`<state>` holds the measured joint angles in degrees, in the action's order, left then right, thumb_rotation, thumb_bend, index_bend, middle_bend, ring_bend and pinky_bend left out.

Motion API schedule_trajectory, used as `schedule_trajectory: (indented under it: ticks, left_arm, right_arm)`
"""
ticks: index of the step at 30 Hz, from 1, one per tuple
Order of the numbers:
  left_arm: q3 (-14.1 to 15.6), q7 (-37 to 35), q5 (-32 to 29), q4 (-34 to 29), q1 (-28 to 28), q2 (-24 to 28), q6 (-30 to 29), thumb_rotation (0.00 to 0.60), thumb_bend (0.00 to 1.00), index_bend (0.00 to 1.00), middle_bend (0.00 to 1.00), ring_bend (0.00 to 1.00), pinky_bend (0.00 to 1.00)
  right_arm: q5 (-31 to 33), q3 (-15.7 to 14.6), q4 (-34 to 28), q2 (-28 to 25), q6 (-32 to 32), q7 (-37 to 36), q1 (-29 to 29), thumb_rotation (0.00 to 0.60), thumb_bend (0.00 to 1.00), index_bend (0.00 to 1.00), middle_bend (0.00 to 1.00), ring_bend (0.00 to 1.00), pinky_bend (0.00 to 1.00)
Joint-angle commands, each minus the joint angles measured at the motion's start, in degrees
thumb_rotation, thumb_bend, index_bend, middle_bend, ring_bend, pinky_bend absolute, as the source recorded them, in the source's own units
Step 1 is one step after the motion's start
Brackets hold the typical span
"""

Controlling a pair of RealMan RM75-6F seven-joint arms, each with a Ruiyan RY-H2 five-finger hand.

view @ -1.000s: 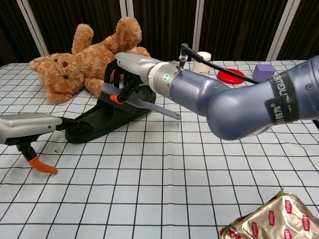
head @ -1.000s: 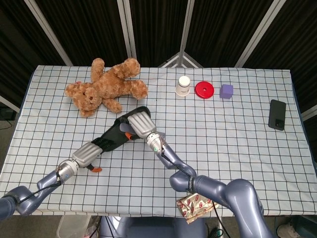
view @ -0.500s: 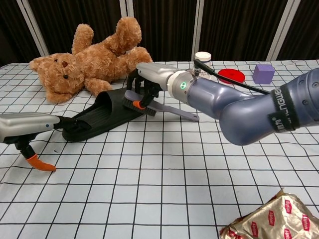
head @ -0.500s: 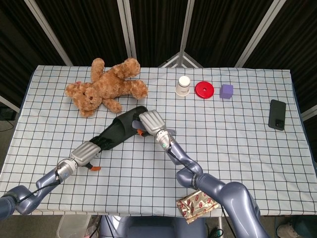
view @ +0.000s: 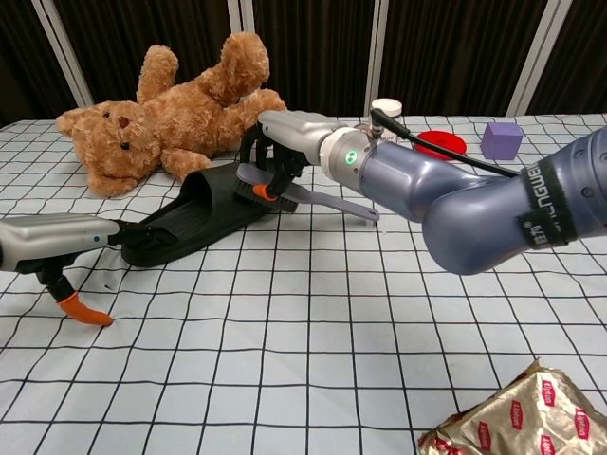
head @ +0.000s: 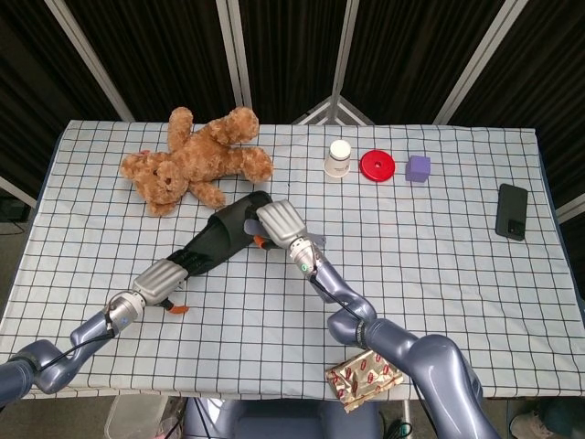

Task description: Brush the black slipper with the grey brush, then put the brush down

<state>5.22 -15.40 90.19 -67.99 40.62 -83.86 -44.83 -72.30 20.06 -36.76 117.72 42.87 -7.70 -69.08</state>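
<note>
The right hand (view: pixel 285 142) grips the light, stiff grey brush (view: pixel 303 194) by its head over the soft black slipper (view: pixel 194 220), whose near end the left hand (view: pixel 52 242) holds.

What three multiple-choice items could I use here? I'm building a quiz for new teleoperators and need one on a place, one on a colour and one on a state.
1. Where does the phone lie?
A. beside the teddy bear
B. near the table's right edge
C. on the slipper

2. What colour is the flat disc beside the white cup?
A. red
B. green
C. yellow

3. What does the right hand hold?
A. nothing
B. the purple cube
C. the grey brush

Key: 1 B, the phone lies alone at the right edge of the table. 2 A, the disc next to the white cup is red. 3 C, the right hand grips the grey brush at the black slipper.
</note>
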Motion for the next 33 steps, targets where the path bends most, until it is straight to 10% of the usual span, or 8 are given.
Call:
schedule_trajectory:
  ticks: [1, 33]
  left_arm:
    - [0.0, -0.2, 0.0, 0.1, 0.1, -0.1, -0.1, 0.579, 0.30, 0.05, 0.05, 0.06, 0.07]
    - [1.1, 0.9, -0.2, -1.8, -0.6, 1.1, -1.9, 0.577, 0.30, 0.05, 0.05, 0.06, 0.07]
  right_arm:
    - [1.0, 1.4, -0.9, 0.7, 0.9, 1.7, -0.9, 0.600, 0.46, 0.80, 0.68, 0.59, 0.54]
    - [5.6, 2.7, 5.0, 3.3, 0.6, 9.1, 0.0, 0.600, 0.46, 0.80, 0.68, 0.59, 0.54]
